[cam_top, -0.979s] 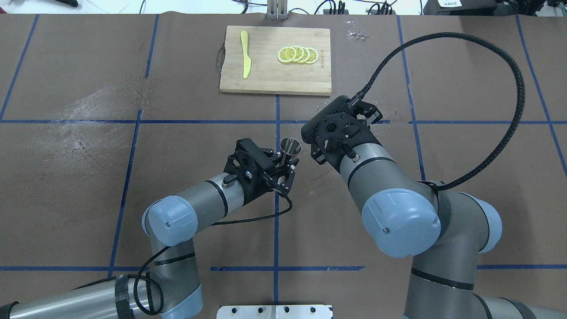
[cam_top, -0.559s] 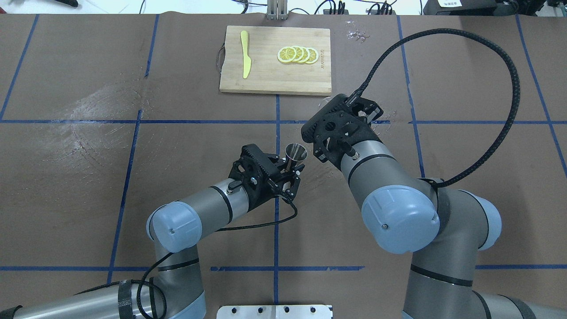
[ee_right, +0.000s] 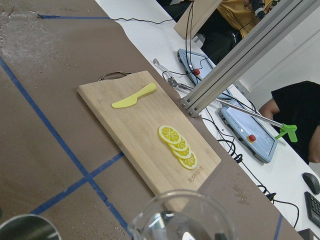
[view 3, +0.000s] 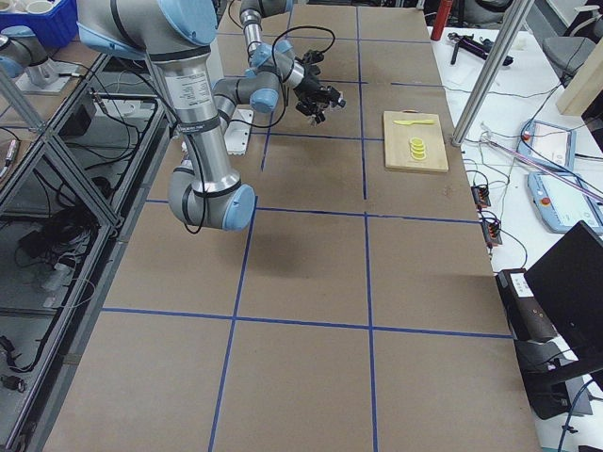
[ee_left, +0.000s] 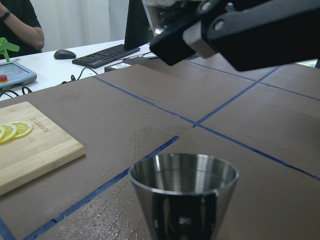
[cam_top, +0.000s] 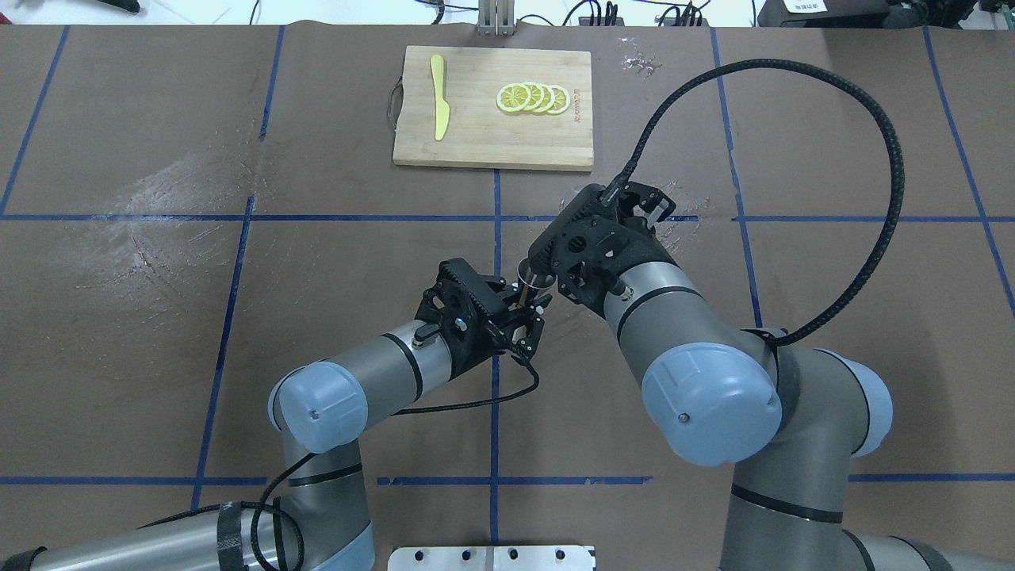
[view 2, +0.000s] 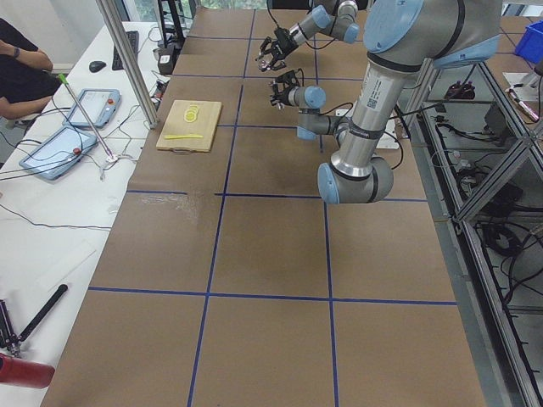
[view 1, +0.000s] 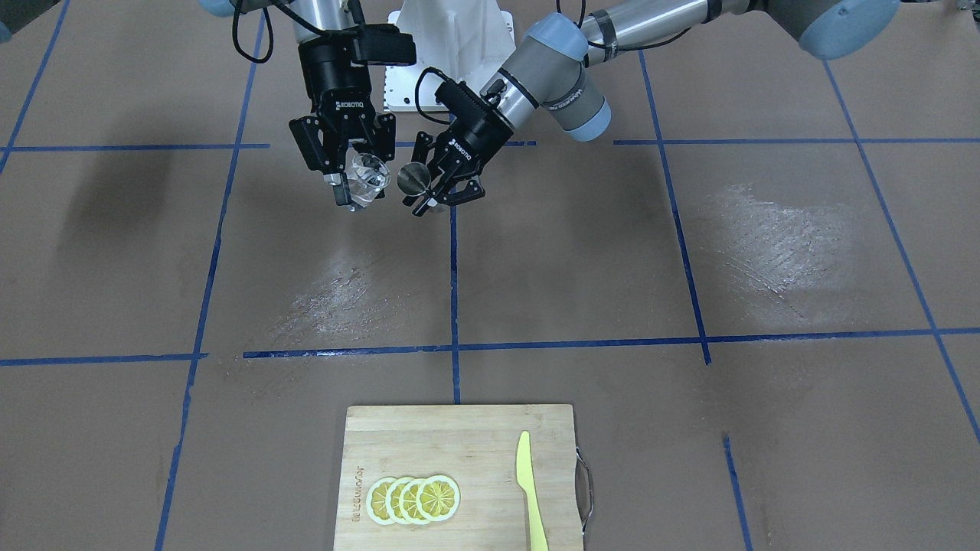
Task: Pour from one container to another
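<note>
Overhead exterior view tells the change. On the robot's side of the rectangular bamboo cutting board (cam_top: 476, 139), the left fingers (view 1: 452, 191) have carried the small conical steel measuring cup (cam_top: 526, 275) a little rightward and slightly farther from the board within the last second. They are clenched on its lower part. The cup is held upright above the brown counter (cam_top: 333, 262), mouth up, and the left wrist view shows its bowl apparently empty.

The right wrist has meanwhile turned slightly. From above, its black housing now overlaps the cup's rim, where a gap lay between them a moment ago. The right fingers (view 1: 331, 172) grasp a clear glass tumbler (view 1: 369, 180), off the counter and just beside the steel cup without touching it. It also sits closer to the board than the cup does. In the left wrist view the glass hangs higher than the steel rim.

I judge the approach nearly complete, with the two vessels lined up and no pour yet begun. Being higher, the glass looks like the source. Whether it holds liquid cannot be told.
</note>
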You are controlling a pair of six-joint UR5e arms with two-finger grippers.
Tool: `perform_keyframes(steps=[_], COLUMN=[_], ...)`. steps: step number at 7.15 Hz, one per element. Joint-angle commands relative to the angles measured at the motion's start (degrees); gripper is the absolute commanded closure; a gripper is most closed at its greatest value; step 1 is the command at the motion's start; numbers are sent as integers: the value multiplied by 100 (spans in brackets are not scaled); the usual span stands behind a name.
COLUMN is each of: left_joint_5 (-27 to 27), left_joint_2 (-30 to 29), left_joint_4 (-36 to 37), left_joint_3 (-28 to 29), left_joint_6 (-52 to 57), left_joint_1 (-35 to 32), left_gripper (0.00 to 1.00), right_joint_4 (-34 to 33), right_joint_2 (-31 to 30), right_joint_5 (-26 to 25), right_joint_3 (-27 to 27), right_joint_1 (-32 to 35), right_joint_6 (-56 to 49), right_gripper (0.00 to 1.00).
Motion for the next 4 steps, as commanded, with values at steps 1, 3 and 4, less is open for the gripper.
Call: perform_keyframes(steps=[1, 3, 4], left_joint_5=[12, 3, 12], left_joint_2=[3, 3, 3], left_joint_4=[0, 0, 0], left_joint_3=[-1, -1, -1], left_joint_6=[0, 0, 0], left_joint_1=[0, 0, 0], left_gripper=[100, 100, 100], right_joint_4=[-44, -80, -80], right_joint_2=[5, 49, 58], right_joint_5=[-49, -67, -328], right_joint_3=[-6, -6, -6], right_joint_1=[-118, -127, -162], right_joint_6=[-60, -314, -603], right_gripper=[100, 100, 100])
